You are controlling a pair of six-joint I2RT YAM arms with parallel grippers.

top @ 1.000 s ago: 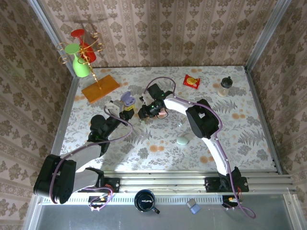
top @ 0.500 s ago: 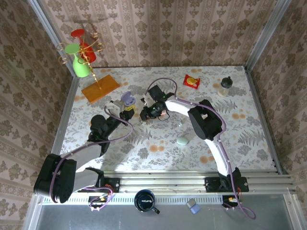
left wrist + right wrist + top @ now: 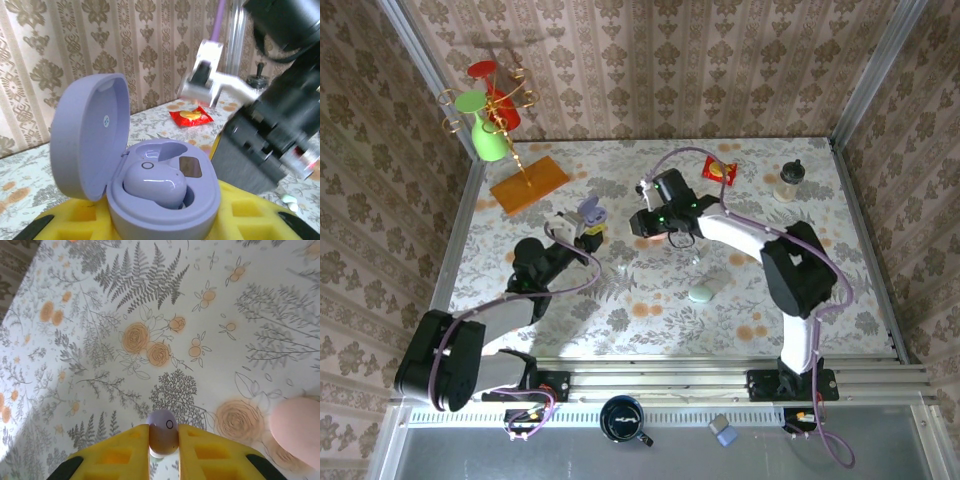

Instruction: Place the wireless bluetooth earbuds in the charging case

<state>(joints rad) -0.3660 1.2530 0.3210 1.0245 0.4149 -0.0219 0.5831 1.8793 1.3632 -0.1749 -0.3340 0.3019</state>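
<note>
My left hand (image 3: pixel 584 232) pinches the open case (image 3: pixel 167 212), its lid up, with one earbud (image 3: pixel 154 185) seated inside. My right hand (image 3: pixel 163 441) pinches a second earbud (image 3: pixel 161 430) above the worktop (image 3: pixel 125 300), near a pink case (image 3: pixel 296 426).

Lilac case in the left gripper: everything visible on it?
The case is glossy lilac plastic, oval, held upright by the left gripper between yellow jaws. Its lid stands hinged open at left. One lilac earbud sits in the near well; the far well looks empty, a small dark panel beside it.
</note>
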